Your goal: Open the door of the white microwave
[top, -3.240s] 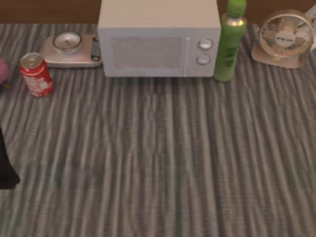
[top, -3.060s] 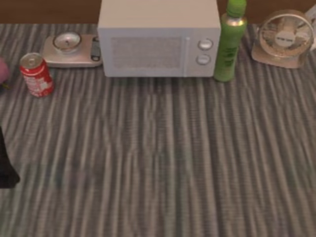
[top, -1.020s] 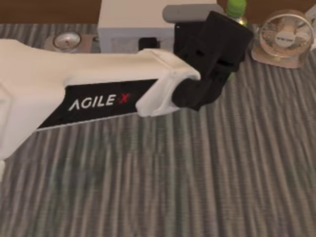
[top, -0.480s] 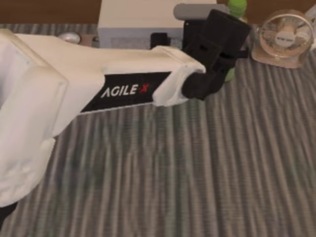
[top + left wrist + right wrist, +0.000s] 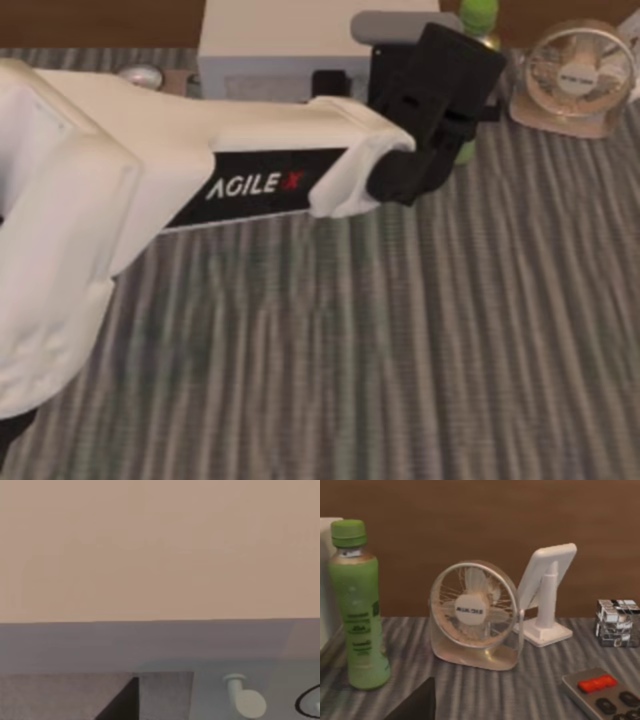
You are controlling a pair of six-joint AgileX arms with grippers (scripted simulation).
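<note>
Currently the left arm [image 5: 150, 200] crosses the table [image 5: 400, 350] from the front left corner toward the back edge. Its white casing carries a black band with the lettering "AGILE X".

1. Scale [image 5: 140, 75]: at the back edge, left of the microwave; only its round dish shows past the arm.
2. Microwave [image 5: 280, 30]: at the middle of the back edge, front facing the table's front edge.
3. Door [image 5: 255, 85]: covers the left and centre of the front. In the left wrist view its speckled window lies flush with the knob panel, so the door is closed.
4. Left gripper [image 5: 326, 83]: at the front of the microwave, against the right part of the window. In the left wrist view one dark wedge of it overlaps the window, with a knob [image 5: 245, 700] beside it. Whether the jaws are apart or together cannot be told.
5. Bottle [image 5: 478, 14]: green, upright, just right of the microwave; its label print is too small to read.
6. Fan [image 5: 575, 75]: near the back right corner; the hub label cannot be read.
7. Right wrist view only: a white stand [image 5: 545, 595] behind the fan, a mirrored cube [image 5: 617, 622], and a grey keypad [image 5: 600, 690] with a red key.
8. Right gripper [image 5: 415, 706]: shows only as a dark wedge in its own wrist view; jaw state cannot be told.
</note>
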